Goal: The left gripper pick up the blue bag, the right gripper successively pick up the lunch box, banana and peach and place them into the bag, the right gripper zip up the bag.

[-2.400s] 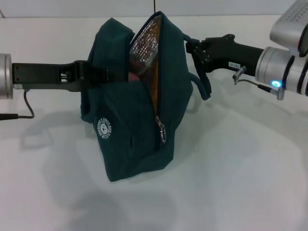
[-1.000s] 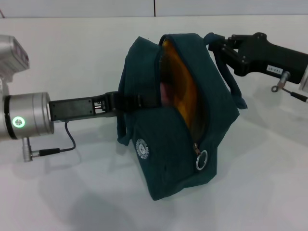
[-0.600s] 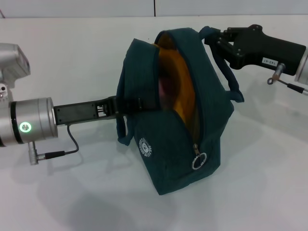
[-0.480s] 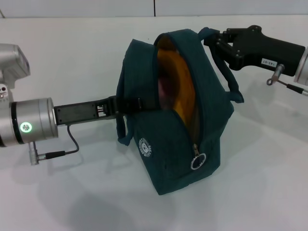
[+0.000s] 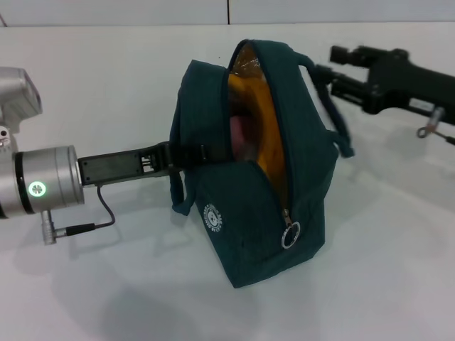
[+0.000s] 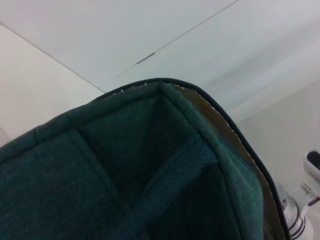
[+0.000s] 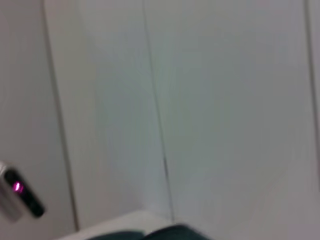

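- Head view: you see the blue bag (image 5: 263, 177) standing on the white table (image 5: 106, 78), tilted, its zip open down to the ring pull (image 5: 288, 236) near the base. The left gripper (image 5: 186, 153) reaches in from the left and is clamped on the bag's near side panel by the strap. The right gripper (image 5: 334, 72) sits just beyond the bag's far handle (image 5: 334, 114), blurred; you cannot tell whether its fingers are parted or closed on anything. Through the opening you make out something pink, likely the peach (image 5: 238, 131), against an orange-yellow interior. The lunch box and banana cannot be told apart in there.
- Left wrist view: only here do you get the bag's fabric and zip edge close up, filling about the lower half of the frame; the arm's own fingers are not visible.
- Right wrist view: mostly pale, blurred wall; a sliver of dark bag fabric (image 7: 165, 233) at the frame edge, no fingers shown.
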Controlling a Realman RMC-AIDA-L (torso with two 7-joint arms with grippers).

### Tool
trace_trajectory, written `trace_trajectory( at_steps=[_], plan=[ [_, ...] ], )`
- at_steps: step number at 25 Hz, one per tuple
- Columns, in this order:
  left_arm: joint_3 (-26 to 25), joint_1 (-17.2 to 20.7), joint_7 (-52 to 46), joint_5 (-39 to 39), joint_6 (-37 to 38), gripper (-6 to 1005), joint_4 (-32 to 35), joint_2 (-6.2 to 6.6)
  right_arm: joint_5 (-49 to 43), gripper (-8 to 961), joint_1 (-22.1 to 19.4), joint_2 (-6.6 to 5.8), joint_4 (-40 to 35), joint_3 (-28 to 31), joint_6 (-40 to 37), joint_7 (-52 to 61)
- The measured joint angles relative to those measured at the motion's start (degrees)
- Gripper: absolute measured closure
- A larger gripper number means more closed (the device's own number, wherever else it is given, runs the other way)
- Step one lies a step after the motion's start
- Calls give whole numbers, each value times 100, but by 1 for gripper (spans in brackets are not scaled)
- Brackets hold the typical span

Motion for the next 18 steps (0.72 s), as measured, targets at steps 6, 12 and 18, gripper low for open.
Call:
trace_trajectory(
  at_steps=[6, 12, 18],
  plan=[
    [-16, 16, 0, 3, -1, 962, 0, 0, 26, 504, -183, 28, 57, 834, -840, -27],
    [-18, 19, 0, 0, 0, 961, 0, -6, -64, 218, -297, -3, 142, 955, -2505, -623],
    [-14, 25, 0, -45, 1, 960, -15, -9, -938, 111, -338, 101, 438, 747, -3835, -1664]
  ],
)
